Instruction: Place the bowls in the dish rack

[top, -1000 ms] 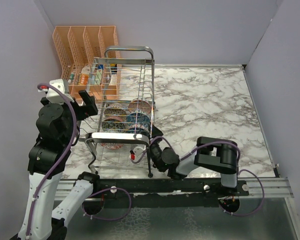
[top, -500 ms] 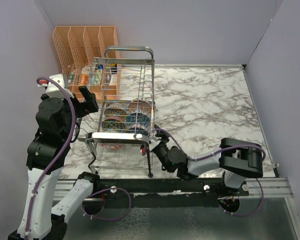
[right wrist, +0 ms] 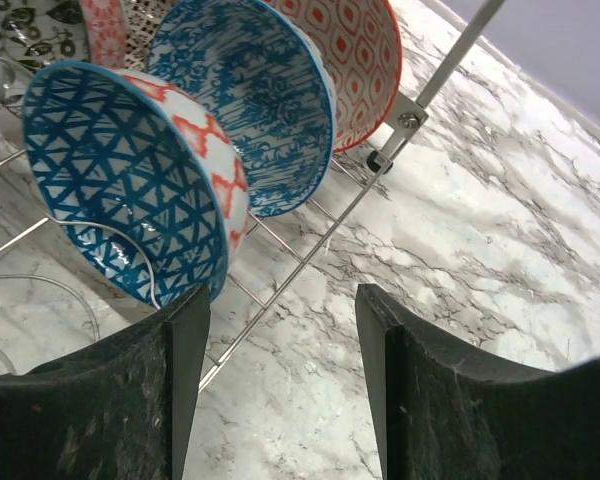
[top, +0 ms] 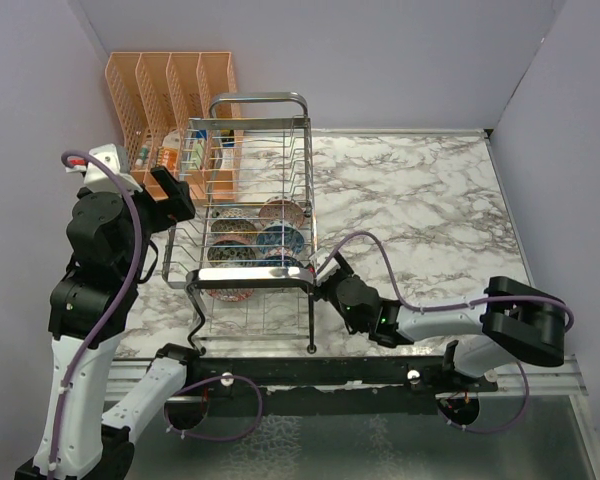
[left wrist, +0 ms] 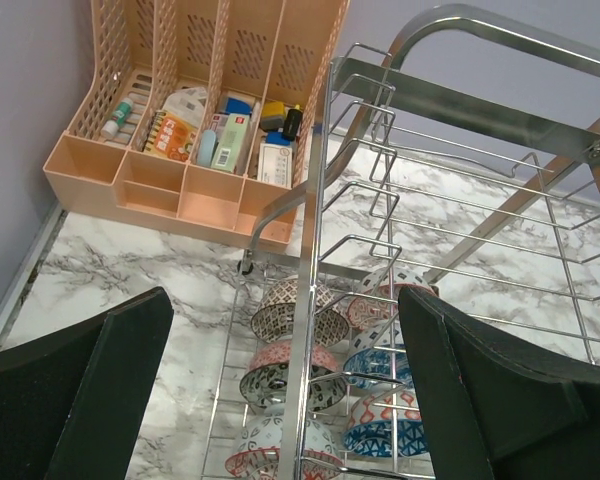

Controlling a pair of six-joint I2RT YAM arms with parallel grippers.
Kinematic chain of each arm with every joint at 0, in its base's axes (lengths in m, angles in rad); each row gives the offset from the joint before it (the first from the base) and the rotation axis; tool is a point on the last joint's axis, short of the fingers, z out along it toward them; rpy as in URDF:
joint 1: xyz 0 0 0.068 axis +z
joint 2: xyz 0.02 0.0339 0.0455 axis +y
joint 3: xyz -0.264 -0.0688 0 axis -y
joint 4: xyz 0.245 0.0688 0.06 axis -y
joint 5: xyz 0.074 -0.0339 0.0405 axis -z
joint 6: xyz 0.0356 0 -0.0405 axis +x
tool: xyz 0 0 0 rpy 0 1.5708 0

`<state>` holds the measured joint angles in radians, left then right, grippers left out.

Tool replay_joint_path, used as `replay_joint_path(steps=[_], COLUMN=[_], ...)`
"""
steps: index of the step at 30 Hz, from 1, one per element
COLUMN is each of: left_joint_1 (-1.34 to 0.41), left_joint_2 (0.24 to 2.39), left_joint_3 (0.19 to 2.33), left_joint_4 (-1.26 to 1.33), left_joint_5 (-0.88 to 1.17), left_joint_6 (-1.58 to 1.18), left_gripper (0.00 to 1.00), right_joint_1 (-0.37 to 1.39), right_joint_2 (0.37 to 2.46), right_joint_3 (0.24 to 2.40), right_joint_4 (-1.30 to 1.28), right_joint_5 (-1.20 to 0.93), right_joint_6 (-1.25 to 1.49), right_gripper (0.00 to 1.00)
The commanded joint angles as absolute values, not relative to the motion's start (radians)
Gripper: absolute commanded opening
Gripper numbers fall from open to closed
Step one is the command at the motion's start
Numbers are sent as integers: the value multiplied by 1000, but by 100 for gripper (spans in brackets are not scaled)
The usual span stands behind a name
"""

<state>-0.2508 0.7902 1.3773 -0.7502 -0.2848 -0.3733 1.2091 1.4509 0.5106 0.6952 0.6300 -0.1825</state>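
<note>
The marble tabletop (top: 420, 210) is closed by pale violet walls on three sides. Near the near edge, a little left of the middle, the right gripper (top: 330, 273) hangs low with its fingers apart and nothing between them, just beside the near right corner of the dish rack (top: 255, 272). The rack stands on the left part of the tabletop, with its long side running from the near edge toward the far-left corner. The bowls (left wrist: 280, 375) are inside it, standing on edge in two rows along that same line. In the right wrist view the nearest one, the blue triangle bowl (right wrist: 120, 170), lies to the left and a little ahead of the fingers, with its patterned inside turned to them, then another blue bowl (right wrist: 250, 110) and a red-patterned bowl (right wrist: 365, 60) behind it. So the right arm is the nearer one to this row. At the left side of the rack, the left gripper (top: 175, 198) is held high, also spread wide and empty, looking down on the wires. Every bowl I can see sits in the rack, though the chrome bars may hide something, so I judge the loading almost finished. The orange organizer (top: 170, 90) fills the far-left corner.
</note>
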Motion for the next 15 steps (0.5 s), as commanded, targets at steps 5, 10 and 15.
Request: replay_joint_path(steps=[5,10,15], left_joint_1=[-254,-255,-255], left_joint_2=[776,779,774], left_joint_3=[1394,1404,1398], left_joint_4=[-715,-738,-758], left_joint_5=[-315,-362,-428], left_joint_6=[-394,-406,-422], left_gripper=[99,99,99], right_joint_1=[1198,1134,1046], right_joint_2=[1496,1496,1425], right_joint_3=[588,623,631], right_joint_4=[576,492,372], right_joint_5=[637,609,575], right_joint_6=[-36,79,207], right_gripper=[60,60,60])
